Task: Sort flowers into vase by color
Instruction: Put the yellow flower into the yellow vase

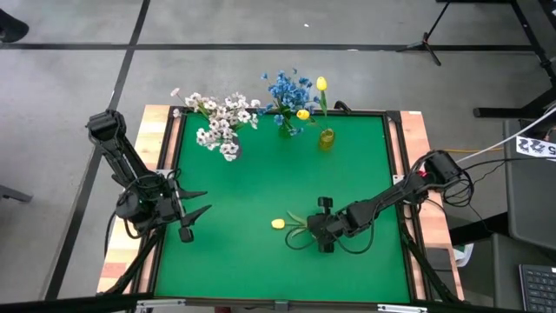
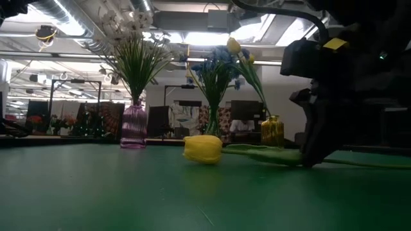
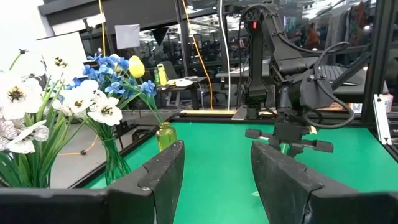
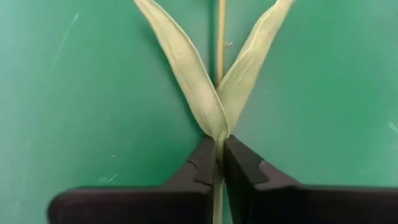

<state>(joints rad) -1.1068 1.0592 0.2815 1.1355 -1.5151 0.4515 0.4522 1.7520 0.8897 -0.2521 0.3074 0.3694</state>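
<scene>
A yellow tulip sprig (image 1: pixel 278 223) lies on the green mat, its bud (image 2: pixel 203 149) resting on the mat and its two pale leaves (image 4: pixel 186 68) spread flat. My right gripper (image 1: pixel 320 228) stands over the stem, shut on it. My left gripper (image 1: pixel 195 207) hovers open near the table's left edge, holding nothing. Along the far edge stand a purple vase of white sprays (image 1: pixel 219 129), a vase of blue blooms (image 1: pixel 285 94) and a small amber vase (image 1: pixel 326 138) with yellow buds. My right gripper pinches the tulip's thin stem (image 4: pixel 218 144) between its two fingers (image 4: pixel 200 165), just behind the point where the two leaves fork. The fingers come from above, pointing down, and lie across the stem. The bud and leaves lie on the mat.
The mat has a raised dark frame (image 1: pixel 395 156) and wooden side boards (image 1: pixel 158 139). Open green mat lies between the tulip and the three vases. In the left wrist view the right arm (image 3: pixel 292 87) shows across the table.
</scene>
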